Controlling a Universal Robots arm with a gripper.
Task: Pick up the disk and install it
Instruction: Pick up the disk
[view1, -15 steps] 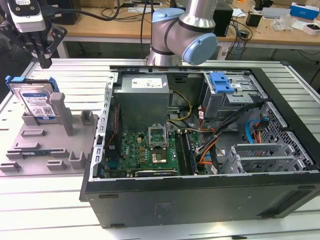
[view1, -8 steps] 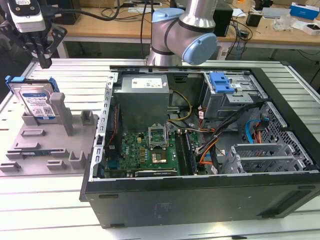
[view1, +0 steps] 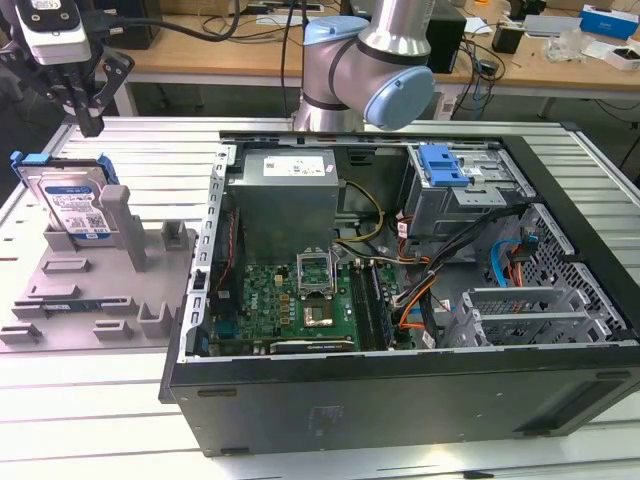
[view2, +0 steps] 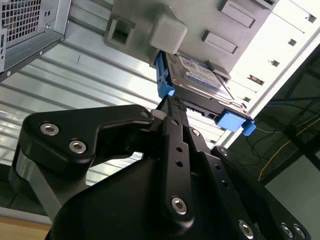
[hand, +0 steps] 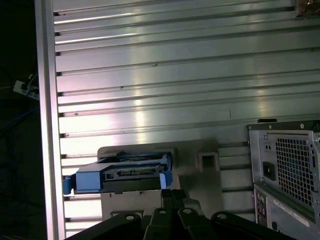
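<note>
The disk (view1: 75, 203), a silver drive with a white-and-blue label in a bright blue carrier, stands on edge in a grey holder (view1: 100, 290) at the exterior view's left. My gripper (view1: 90, 122) hangs just above and behind the disk's upper edge, shut and holding nothing. In the second wrist view the black fingertips (view2: 172, 107) point at the disk (view2: 197, 75) from a short gap away. The first wrist view has the disk (hand: 125, 175) edge-on just beyond the gripper (hand: 171, 196).
An open computer case (view1: 400, 400) lies on the ribbed aluminium table (view1: 150, 140) to the exterior view's right of the holder. Inside are a grey power supply (view1: 285, 195), a green motherboard (view1: 290, 300), cables, and a drive cage with a blue latch (view1: 443, 165).
</note>
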